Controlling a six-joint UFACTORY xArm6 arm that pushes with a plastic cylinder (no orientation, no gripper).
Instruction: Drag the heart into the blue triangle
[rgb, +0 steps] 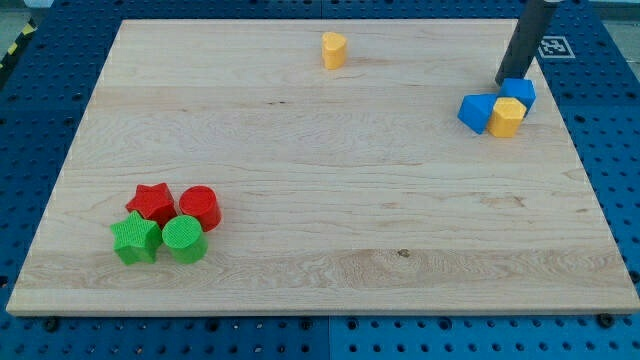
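A blue triangle (476, 112) lies at the view's right, touching a yellow block (508, 117) that looks like a hexagon. A blue cube (519, 92) sits just behind them. A second yellow block (333, 49), which looks like the heart, stands alone near the view's top centre, far left of the triangle. My tip (500, 83) rests on the board at the blue cube's upper left edge, just above the blue triangle. The rod rises out of the view's top right.
A red star (151, 202), a red cylinder (199, 208), a green star (136, 238) and a green cylinder (185, 239) cluster at the view's lower left. The wooden board (320, 200) lies on a blue perforated table.
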